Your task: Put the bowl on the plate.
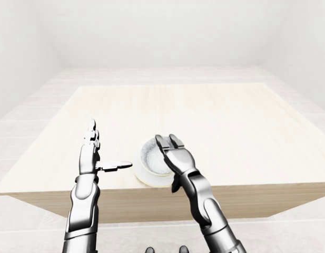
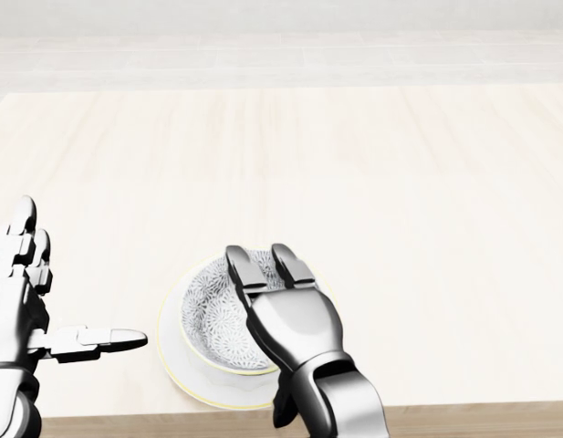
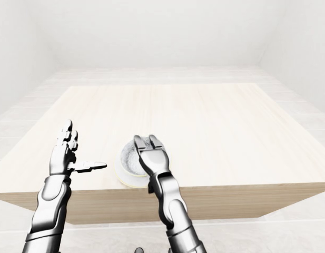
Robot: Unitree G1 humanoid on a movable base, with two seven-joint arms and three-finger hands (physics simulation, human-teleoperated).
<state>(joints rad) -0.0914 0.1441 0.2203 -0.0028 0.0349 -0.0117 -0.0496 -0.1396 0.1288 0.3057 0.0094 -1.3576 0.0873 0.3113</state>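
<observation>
A patterned grey-and-white bowl [image 2: 215, 321] sits inside a white plate [image 2: 176, 365] with a thin yellow rim, near the table's bottom edge in the head view. My right hand [image 2: 263, 260] hovers over the bowl with its fingers stretched out flat, open and holding nothing; it hides the bowl's right half. At the left of the head view my left hand [image 2: 44, 301] stands open, fingers pointing up and thumb pointing right toward the plate, apart from it.
The pale wooden table [image 1: 204, 113] stretches away toward the top of the views with nothing else on it. Its near edge [image 2: 445, 422] runs just below the plate. White floor and walls surround it.
</observation>
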